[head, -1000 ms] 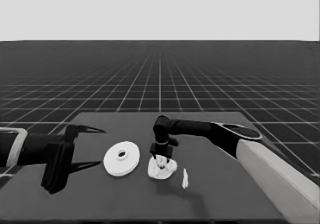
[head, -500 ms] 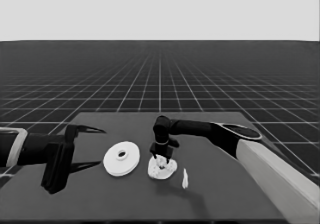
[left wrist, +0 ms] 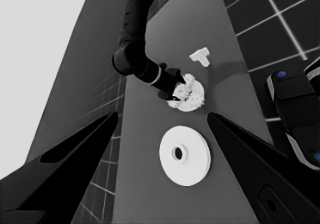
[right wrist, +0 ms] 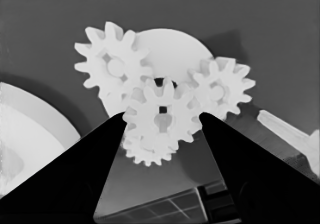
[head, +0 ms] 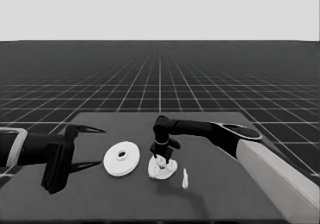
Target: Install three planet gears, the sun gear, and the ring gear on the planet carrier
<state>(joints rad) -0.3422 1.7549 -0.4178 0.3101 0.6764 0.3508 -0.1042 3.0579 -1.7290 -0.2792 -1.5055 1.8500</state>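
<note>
My right gripper (head: 161, 160) hangs over the middle of the table (head: 225, 194), fingers pointing straight down and closed on a small toothed gear (right wrist: 161, 118) that lies flat, its axis upright, its square centre hole over the dark hole of the smaller round part (right wrist: 172, 49). Three more gears sit flat on that part around the held one, two of them plain (right wrist: 112, 66) (right wrist: 220, 86), the third half hidden beneath. The larger round part (head: 121, 157) lies flat just to the left, apart from it. A thin white piece (head: 185, 178) lies near on the right, long axis running away from me. My left gripper (head: 82, 146) waits over the table's left end, fingers spread wide
</note>
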